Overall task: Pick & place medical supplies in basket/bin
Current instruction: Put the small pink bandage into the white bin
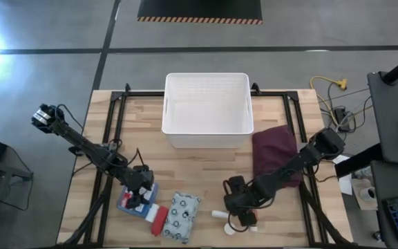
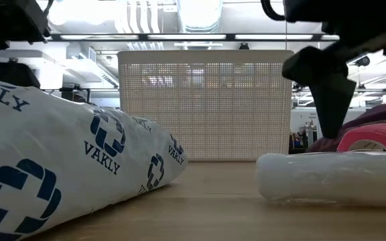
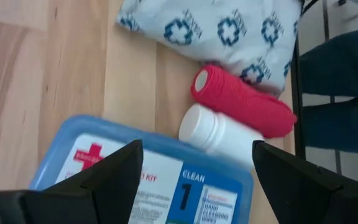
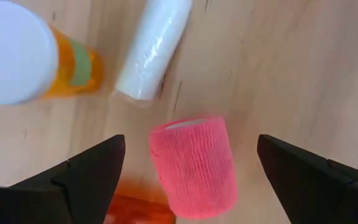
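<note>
Both arms hang low over the bench's [image 1: 206, 173] near edge, each lining up a pick. The right claw [image 4: 188, 165] is spread wide, the pink wrap roll [image 4: 194, 165] lying between its fingers (not gripped). The left claw [image 3: 194, 171], also released, hovers over the blue kit [image 3: 142, 174]; the white bin [image 1: 206, 104] sits well beyond both.

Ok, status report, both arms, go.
Left gripper open over blue kit. Right gripper open over pink wrap. Bin empty. Nothing blocking.
</note>
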You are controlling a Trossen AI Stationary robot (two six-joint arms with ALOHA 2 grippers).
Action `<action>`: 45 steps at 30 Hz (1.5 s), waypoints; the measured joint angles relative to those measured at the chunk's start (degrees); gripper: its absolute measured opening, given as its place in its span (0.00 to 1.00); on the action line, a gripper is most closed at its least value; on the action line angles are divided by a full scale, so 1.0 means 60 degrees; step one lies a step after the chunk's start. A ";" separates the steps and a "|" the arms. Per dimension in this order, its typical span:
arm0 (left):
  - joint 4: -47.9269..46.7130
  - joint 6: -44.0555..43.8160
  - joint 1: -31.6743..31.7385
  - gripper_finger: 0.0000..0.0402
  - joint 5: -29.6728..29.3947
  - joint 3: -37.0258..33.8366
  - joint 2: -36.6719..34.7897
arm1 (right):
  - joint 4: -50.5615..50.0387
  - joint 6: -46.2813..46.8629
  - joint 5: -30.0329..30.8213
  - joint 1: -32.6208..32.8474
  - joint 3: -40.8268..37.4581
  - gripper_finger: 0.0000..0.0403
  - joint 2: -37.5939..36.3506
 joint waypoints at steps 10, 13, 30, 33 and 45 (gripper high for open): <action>-0.0073 0.0182 0.0001 0.71 0.0451 -0.0011 -0.0111 | 0.1729 -0.0124 0.0090 -0.0007 -0.1576 0.81 -0.0011; -0.0200 0.0698 0.0051 0.71 0.0486 -0.0022 -0.0209 | 0.1987 -0.0014 0.0090 -0.0007 -0.1674 0.81 -0.0007; -0.0312 0.1127 0.0201 0.71 0.0440 -0.0014 -0.0474 | 0.0302 0.1873 0.0630 -0.0227 -0.0379 0.32 -0.0106; -0.0322 0.1024 0.0198 0.71 0.0158 0.0001 -0.0594 | -0.0241 0.2253 0.1688 -0.0538 -0.0143 0.29 -0.0459; -0.0457 0.0464 0.0194 0.71 -0.2860 0.0000 -0.3776 | -0.0866 0.1444 0.6065 -0.2757 0.2660 0.30 -0.3380</action>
